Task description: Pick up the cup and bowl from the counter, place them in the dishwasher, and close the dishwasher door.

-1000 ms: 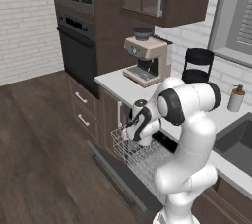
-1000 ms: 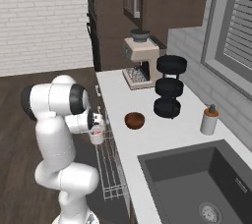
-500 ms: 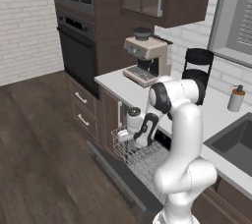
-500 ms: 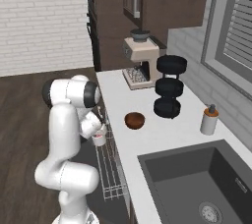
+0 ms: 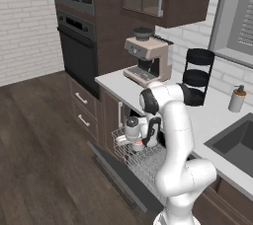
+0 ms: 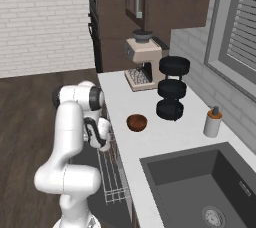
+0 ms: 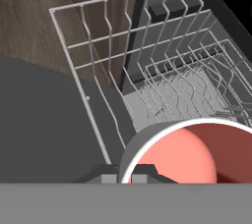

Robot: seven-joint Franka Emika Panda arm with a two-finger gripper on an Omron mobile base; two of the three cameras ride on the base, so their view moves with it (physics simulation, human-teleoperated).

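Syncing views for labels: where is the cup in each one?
Left base view: cup, centre, held by the gripper over the dishwasher rack.
Right base view: left of centre, white body beside the arm, at the rack's top end.
Hand view: bottom right, salmon inside up close.
Shared landmark: the white wire rack.

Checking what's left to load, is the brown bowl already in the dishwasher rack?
No, the bowl sits on the counter by the black three-tier rack.

No legible text, label or brand anywhere, as far as discernible.
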